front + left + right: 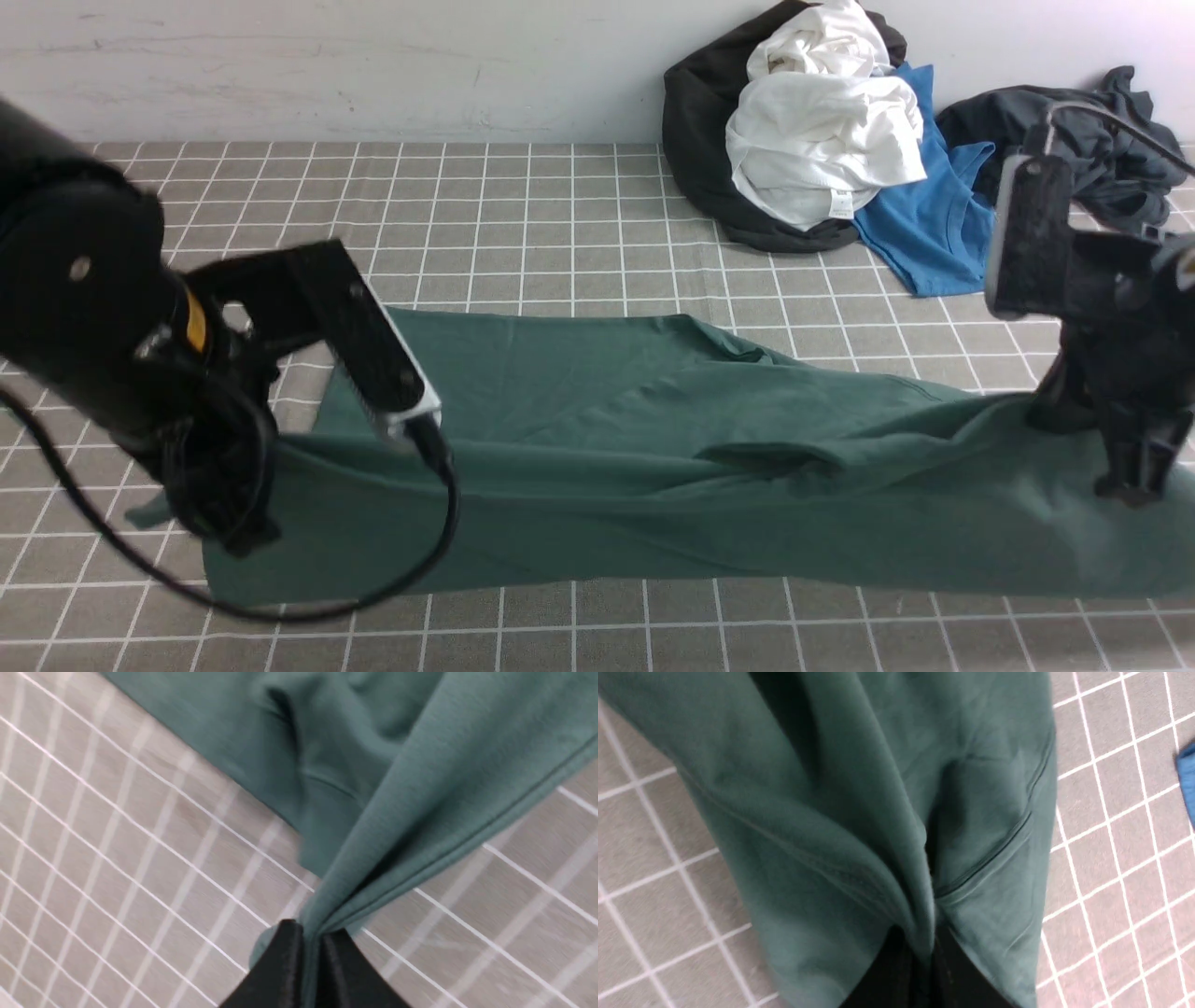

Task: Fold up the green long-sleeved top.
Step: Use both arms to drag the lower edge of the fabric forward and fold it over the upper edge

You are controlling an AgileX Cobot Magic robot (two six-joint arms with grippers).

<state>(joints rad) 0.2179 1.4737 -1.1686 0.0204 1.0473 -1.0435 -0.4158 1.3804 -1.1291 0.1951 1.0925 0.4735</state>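
The green long-sleeved top [653, 448] is held up between both grippers over the near half of the checked cloth, with creases running through its middle. My left gripper [238, 537] is at its left end, shut on a bunched edge of the fabric [420, 765]. In the left wrist view the cloth rises in a fold from between the closed left gripper [312, 933]. My right gripper [1134, 490] is at the top's right end. In the right wrist view the right gripper [924, 947] is shut on a gathered fold of the green top [859, 788], which drapes around the fingers.
Piled against the back wall at the right are a white garment [822, 140], a black garment [695, 140], a bright blue shirt [934, 224] and a dark grey garment [1083, 131]. The grey checked cloth [560, 215] covers the table.
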